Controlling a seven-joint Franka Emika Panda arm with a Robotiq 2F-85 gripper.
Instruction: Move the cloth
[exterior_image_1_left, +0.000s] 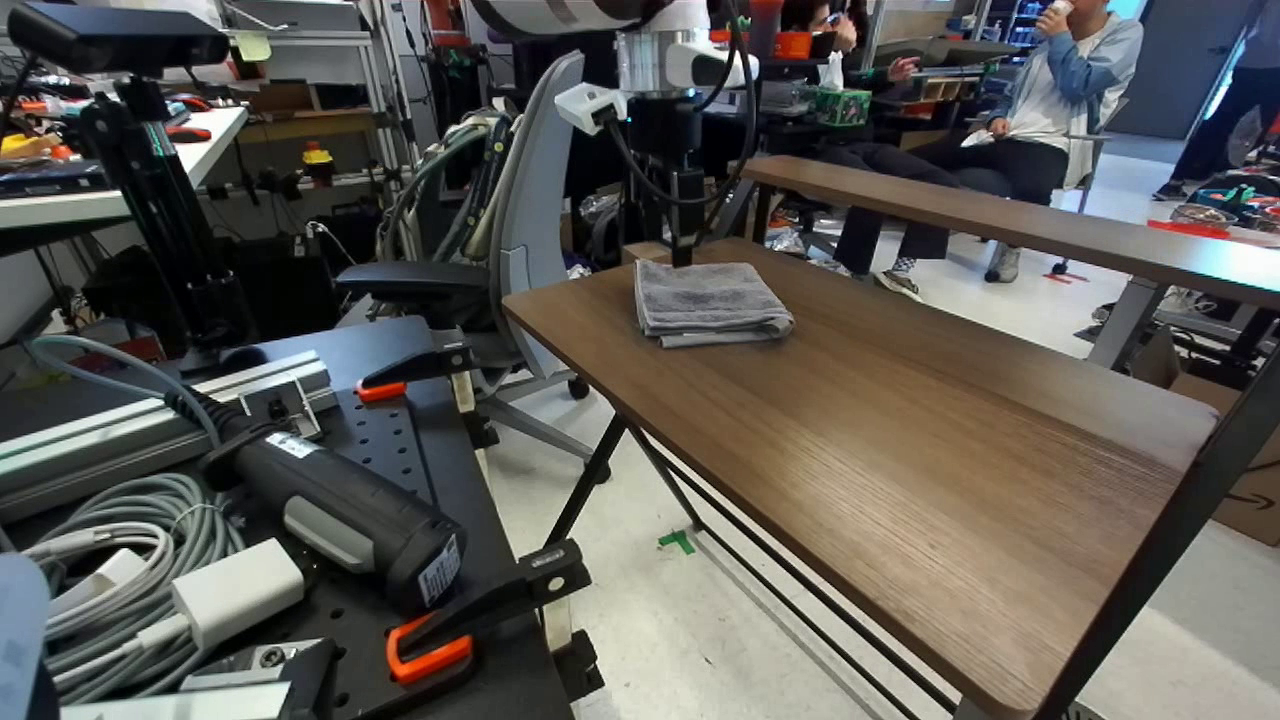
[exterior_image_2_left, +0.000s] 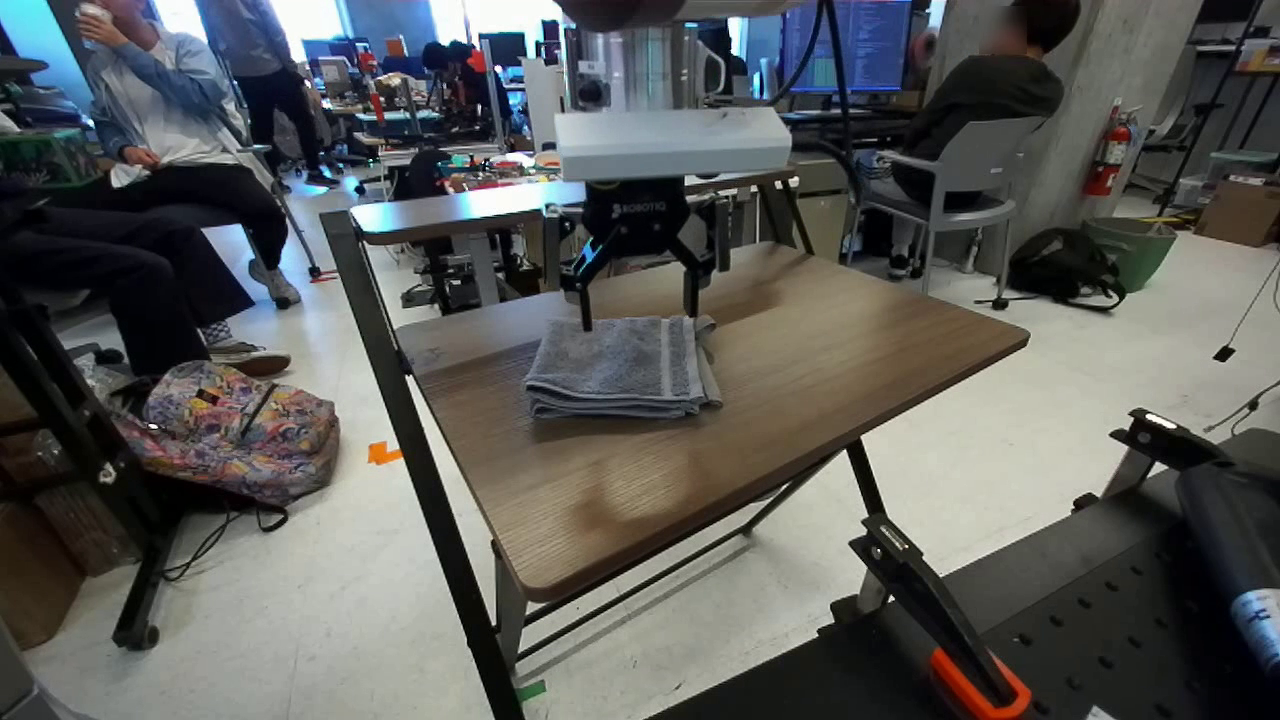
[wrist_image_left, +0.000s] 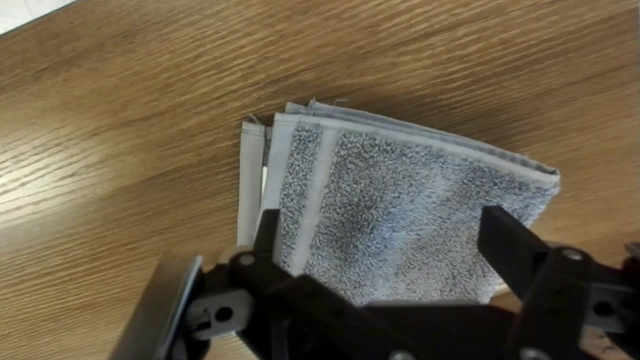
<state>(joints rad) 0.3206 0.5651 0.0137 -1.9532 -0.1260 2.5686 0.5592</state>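
Note:
The cloth is grey and folded flat into a rough rectangle on the brown table. It also shows in an exterior view, with a pale stripe near one edge. In the wrist view the cloth has whitish stripes and hems, with its layers slightly fanned at one side. My gripper is open and points down over the far edge of the cloth, fingers apart. In the wrist view the gripper has its fingers spread over the cloth, nothing between them. I cannot tell whether the fingertips touch the cloth.
The brown table has a dark metal upright at one end. A second, narrow brown top stands behind it. A black bench with clamps and cables is close by. A grey office chair stands beside the table.

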